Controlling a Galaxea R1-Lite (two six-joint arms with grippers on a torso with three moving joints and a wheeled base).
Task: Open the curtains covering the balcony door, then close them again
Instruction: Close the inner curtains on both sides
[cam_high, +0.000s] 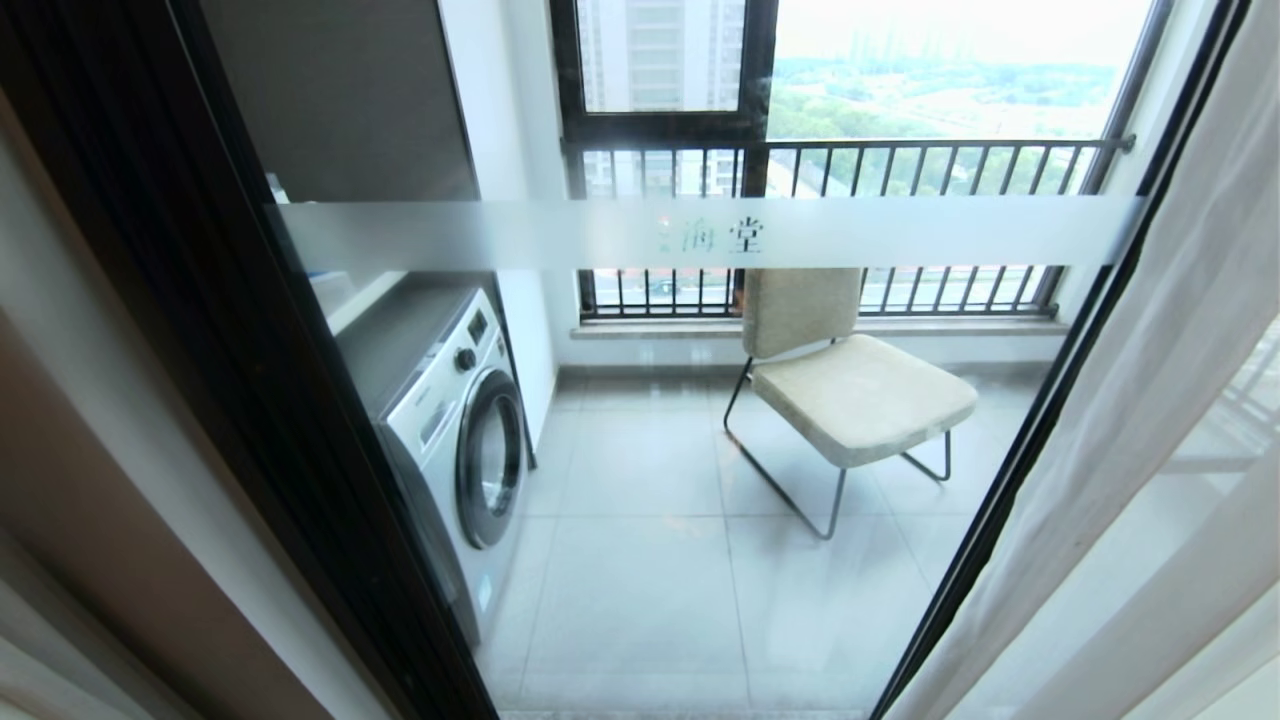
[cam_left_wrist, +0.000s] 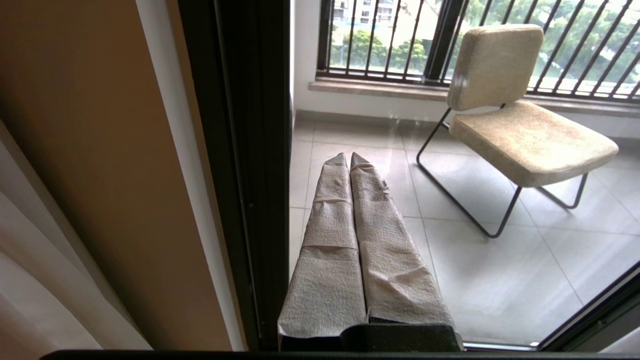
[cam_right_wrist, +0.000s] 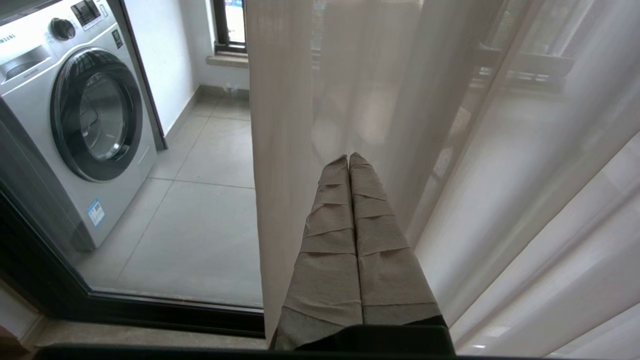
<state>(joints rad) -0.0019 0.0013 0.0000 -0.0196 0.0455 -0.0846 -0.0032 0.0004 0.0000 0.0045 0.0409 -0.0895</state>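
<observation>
The balcony door is a glass pane in black frames with a frosted white band across it. Its middle stands uncovered. The curtains hang at the sides: a sheer white panel on the right and pale folds at the lower left. Neither gripper shows in the head view. My left gripper is shut with nothing in it and points at the glass beside the left frame. My right gripper is shut and empty, its tips close to the sheer curtain near that curtain's edge.
Behind the glass, a silver washing machine stands on the left of the balcony and a beige chair on thin metal legs in the middle. A barred railing runs along the far windows. A brown wall lies left of the door frame.
</observation>
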